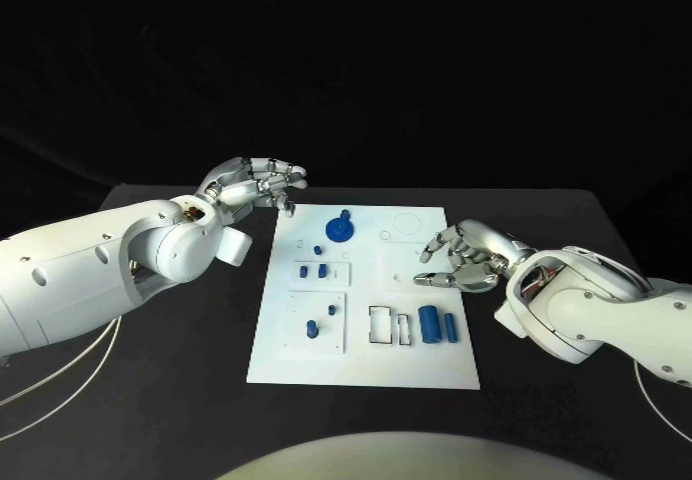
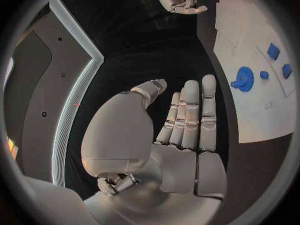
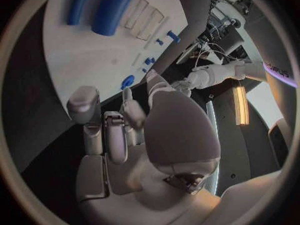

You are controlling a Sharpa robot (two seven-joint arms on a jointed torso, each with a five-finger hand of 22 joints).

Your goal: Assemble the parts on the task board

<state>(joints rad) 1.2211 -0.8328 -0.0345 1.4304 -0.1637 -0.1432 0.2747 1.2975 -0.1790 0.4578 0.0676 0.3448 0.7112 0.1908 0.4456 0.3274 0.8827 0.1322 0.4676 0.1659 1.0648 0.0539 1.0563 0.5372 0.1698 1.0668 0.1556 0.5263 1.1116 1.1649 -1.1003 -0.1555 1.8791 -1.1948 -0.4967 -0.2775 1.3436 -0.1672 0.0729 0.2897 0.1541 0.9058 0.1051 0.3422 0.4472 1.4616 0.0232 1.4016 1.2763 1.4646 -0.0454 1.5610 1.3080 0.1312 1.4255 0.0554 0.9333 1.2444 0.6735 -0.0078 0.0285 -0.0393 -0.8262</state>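
The white task board [image 1: 361, 365] lies in the middle of the black table. A round blue disc [image 1: 340, 229] sits near its far end, small blue pieces [image 1: 313, 270] lie in the middle left, and two more [image 1: 320, 318] are nearer me. A thick blue cylinder [image 1: 430, 322] and a thinner one [image 1: 453, 325] lie at the near right. My left hand [image 1: 260, 185] hovers off the board's far left corner with fingers straight and nothing in it. My right hand [image 1: 464, 258] hangs over the board's right edge, fingers loosely bent and apart, holding nothing.
Empty rectangular recesses [image 1: 387, 325] lie beside the cylinders. In the left wrist view the disc [image 2: 242, 78] and board [image 2: 256, 115] lie beyond the straight fingers [image 2: 190, 115]. The right wrist view shows the cylinders [image 3: 111, 10] ahead of that hand [image 3: 125, 130].
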